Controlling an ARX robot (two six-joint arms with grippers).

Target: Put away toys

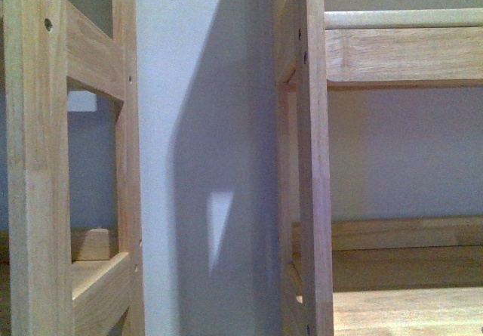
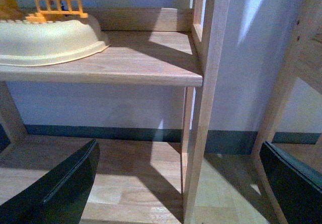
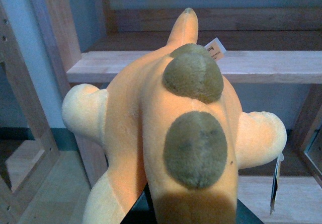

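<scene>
Front view first, and it's all woodwork: a pale post (image 1: 34, 170) runs down the left edge of the frame, and a second post (image 1: 313, 170) stands right of centre. Bare wall (image 1: 204, 109) sits between them, with a small patch of light (image 1: 219, 226) low in the middle. A rail (image 1: 404, 53) crosses the upper right and a board (image 1: 411, 309) fills the lower right corner.

Over to the right wrist camera, and there's the plush (image 3: 176, 133)! It's orange-yellow and fills most of the picture, with two olive patches (image 3: 193, 78) along its back. A stubby pale limb (image 3: 83, 110) sticks out on each side, and there's a white tag (image 3: 215, 49) by its far end. It's up in the air, pointing toward a shelf (image 3: 282, 65). The right claw (image 3: 137, 213) shows only as dark slivers under the near end of the plush, clamped on it (the fingers themselves are mostly buried under the fur).

Now the left wrist camera: the left claw (image 2: 176, 183) is spread wide. Its dark fingers (image 2: 55, 189) flank the view, with a lower board and an upright (image 2: 201, 108) seen between them. Beyond, a plank (image 2: 141, 63) carries a cream basin (image 2: 45, 43), and an orange fence (image 2: 58, 7) stands on top of it
</scene>
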